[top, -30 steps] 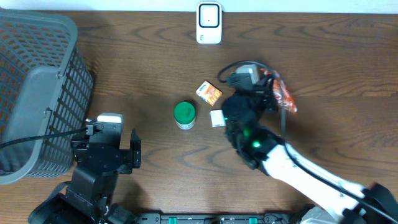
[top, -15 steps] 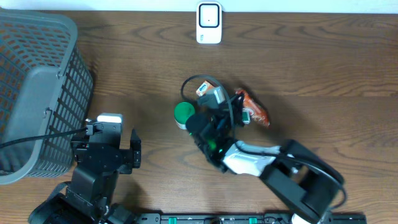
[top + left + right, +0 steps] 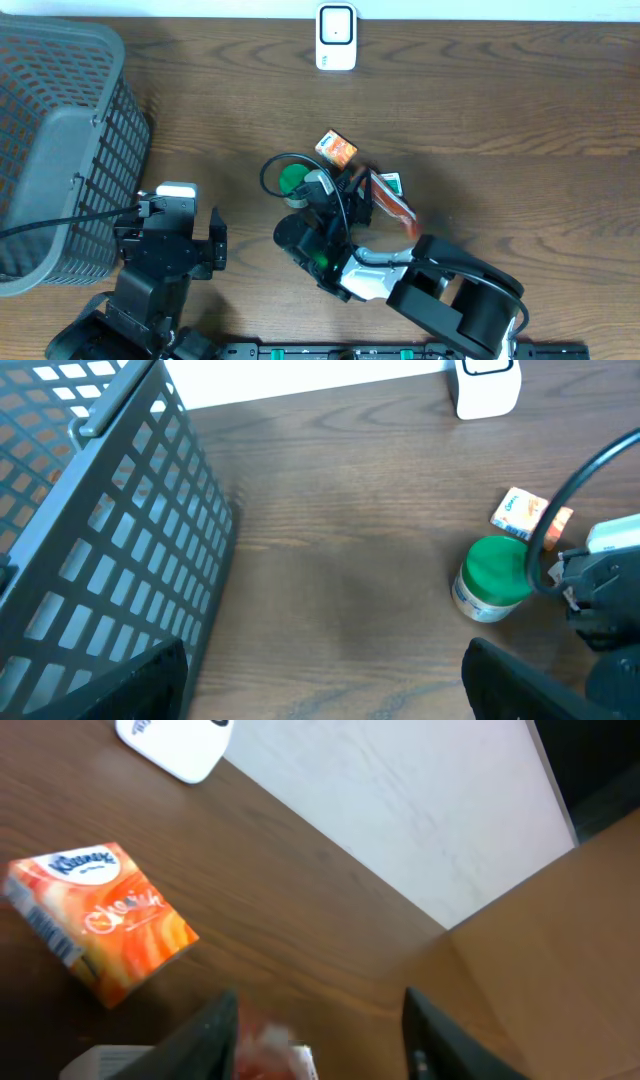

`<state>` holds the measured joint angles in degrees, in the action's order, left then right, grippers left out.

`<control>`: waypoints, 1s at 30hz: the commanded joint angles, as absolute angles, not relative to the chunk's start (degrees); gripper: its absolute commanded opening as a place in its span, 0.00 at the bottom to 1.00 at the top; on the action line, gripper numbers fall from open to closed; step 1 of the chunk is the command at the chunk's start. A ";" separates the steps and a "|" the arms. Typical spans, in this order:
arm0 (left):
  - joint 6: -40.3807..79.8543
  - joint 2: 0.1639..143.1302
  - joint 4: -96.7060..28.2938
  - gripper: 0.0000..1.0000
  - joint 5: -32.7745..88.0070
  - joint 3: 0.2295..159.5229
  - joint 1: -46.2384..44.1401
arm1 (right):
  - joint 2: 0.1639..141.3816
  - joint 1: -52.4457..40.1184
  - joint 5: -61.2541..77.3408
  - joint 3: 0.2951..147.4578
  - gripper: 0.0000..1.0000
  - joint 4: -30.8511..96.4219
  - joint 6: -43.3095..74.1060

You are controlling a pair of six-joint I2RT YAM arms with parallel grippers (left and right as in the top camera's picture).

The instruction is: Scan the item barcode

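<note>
Overhead view: the right claw (image 3: 358, 192) sits near the middle of the table (image 3: 520, 110), its arm curling in from the near edge. The red packet (image 3: 393, 206) lies just beside the claw, slanting away toward the lower right, with a small green-and-white box at its upper end. A tissue pack (image 3: 337, 149) lies just beyond the claw, and a green-lidded jar (image 3: 294, 181) is on its other side. The white scanner (image 3: 336, 37) stands well apart at the far edge. The left claw (image 3: 172, 228) is beside the grey basket (image 3: 60, 150), well apart from the packet.

Left wrist view: the left claw's fingers (image 3: 130, 685) stand wide apart at the lower corners, with only bare table between them. The jar and the tissue pack are at the right, crossed by a black cable (image 3: 565, 485).

Right wrist view: the right claw's fingers (image 3: 215, 1035) are spread. A bit of the red packet shows low in the gap, close against the finger on the picture's left. Whether it touches that finger cannot be told. The tissue pack lies ahead to the left, and the scanner is in the top corner.
</note>
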<state>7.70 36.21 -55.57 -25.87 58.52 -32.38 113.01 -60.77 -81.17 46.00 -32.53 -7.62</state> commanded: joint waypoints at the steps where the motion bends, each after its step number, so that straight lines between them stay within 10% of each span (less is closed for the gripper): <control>1: 8.25 35.97 -55.70 0.88 -26.61 58.22 -32.56 | 113.23 -63.18 -84.07 46.13 0.57 -32.84 -6.02; 7: 8.25 35.97 -55.70 0.88 -26.61 58.22 -32.56 | 113.19 -69.28 -84.20 46.13 0.99 -34.74 -6.04; 30: 8.25 35.97 -55.70 0.88 -26.61 58.22 -32.56 | 111.85 -78.15 -90.76 46.11 0.99 -62.52 -40.03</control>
